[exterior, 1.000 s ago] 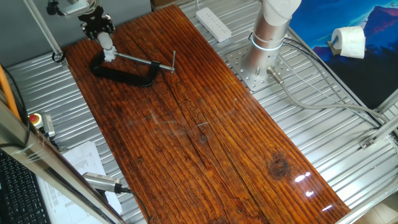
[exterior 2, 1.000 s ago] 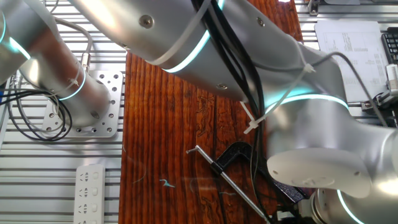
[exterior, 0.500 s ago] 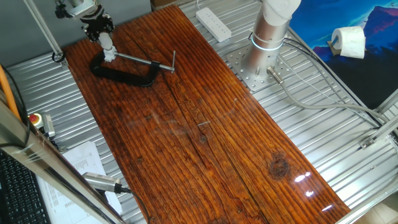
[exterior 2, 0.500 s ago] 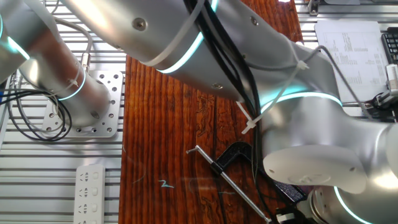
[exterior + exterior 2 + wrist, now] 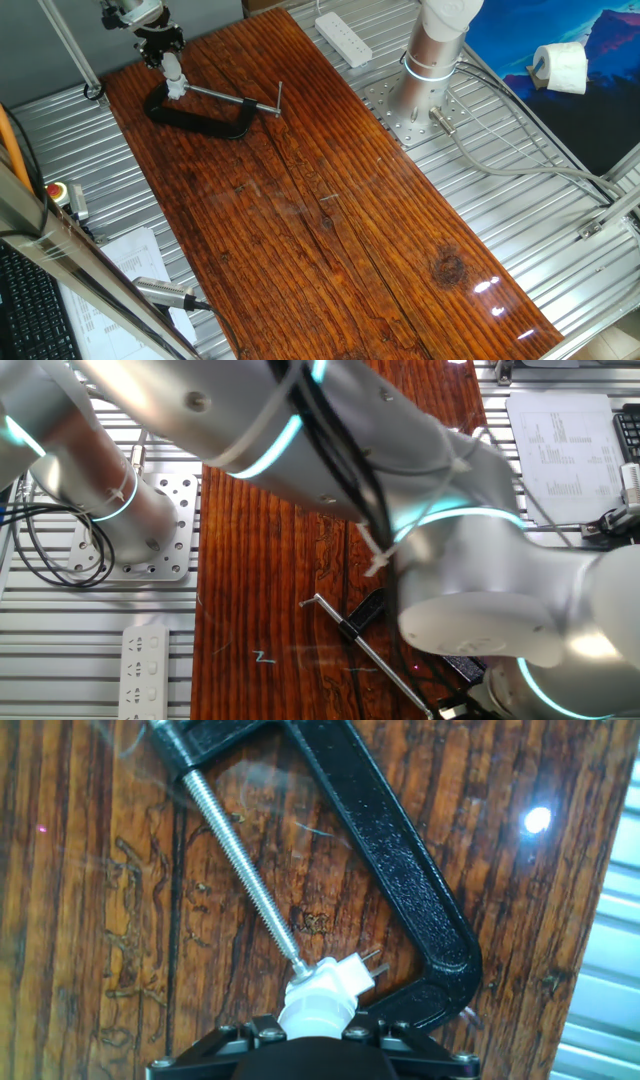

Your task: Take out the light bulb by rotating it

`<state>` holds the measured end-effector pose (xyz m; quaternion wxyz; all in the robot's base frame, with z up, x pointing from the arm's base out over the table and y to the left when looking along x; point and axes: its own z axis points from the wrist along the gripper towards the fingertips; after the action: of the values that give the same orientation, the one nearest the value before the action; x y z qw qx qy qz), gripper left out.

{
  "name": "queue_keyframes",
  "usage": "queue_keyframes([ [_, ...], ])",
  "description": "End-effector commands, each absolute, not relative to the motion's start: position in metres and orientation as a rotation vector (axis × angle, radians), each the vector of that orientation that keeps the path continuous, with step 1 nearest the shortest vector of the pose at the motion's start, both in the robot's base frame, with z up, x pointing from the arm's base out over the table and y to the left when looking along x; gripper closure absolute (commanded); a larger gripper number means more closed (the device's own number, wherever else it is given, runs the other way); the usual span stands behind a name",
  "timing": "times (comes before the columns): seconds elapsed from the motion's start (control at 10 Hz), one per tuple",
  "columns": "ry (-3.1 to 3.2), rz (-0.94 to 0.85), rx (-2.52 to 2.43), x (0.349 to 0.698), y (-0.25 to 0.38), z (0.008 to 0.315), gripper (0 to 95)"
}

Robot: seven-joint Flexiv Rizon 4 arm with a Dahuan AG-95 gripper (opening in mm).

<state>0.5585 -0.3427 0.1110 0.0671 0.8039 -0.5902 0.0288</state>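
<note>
Item: gripper, fingers closed on the light bulb, which sits at the C-clamp's jaw end. Against a second ago, I see the hand turned; I judge unscrewing underway, bulb not free.

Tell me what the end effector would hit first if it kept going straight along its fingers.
Probably the light bulb, already at the end effector tip; beyond it sit the clamp's screw tip and black frame, then the wooden table. Depth is unclear.
</note>
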Motion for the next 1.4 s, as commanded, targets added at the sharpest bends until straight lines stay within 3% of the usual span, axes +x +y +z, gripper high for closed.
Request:
queue_keyframes([
  [0.1, -1.782, 0.092, 2.432, 0.559, -0.343, 0.102, 76.0],
  [0.2, -1.782, 0.096, 2.435, 0.560, -0.343, 0.103, 76.0],
  [0.3, -1.782, 0.094, 2.441, 0.561, -0.343, 0.103, 57.0],
  [0.6, -1.782, 0.082, 2.429, 0.561, -0.343, 0.103, 57.0],
  [0.7, -1.799, 0.081, 2.415, 0.562, -0.343, 0.105, 38.0],
  [0.8, -1.828, 0.071, 2.386, 0.563, -0.343, 0.108, 38.0],
  [0.9, -1.853, 0.070, 2.375, 0.565, -0.343, 0.110, 19.0],
  [1.4, -2.150, 0.069, 2.131, 0.581, -0.341, 0.119, 19.0],
])
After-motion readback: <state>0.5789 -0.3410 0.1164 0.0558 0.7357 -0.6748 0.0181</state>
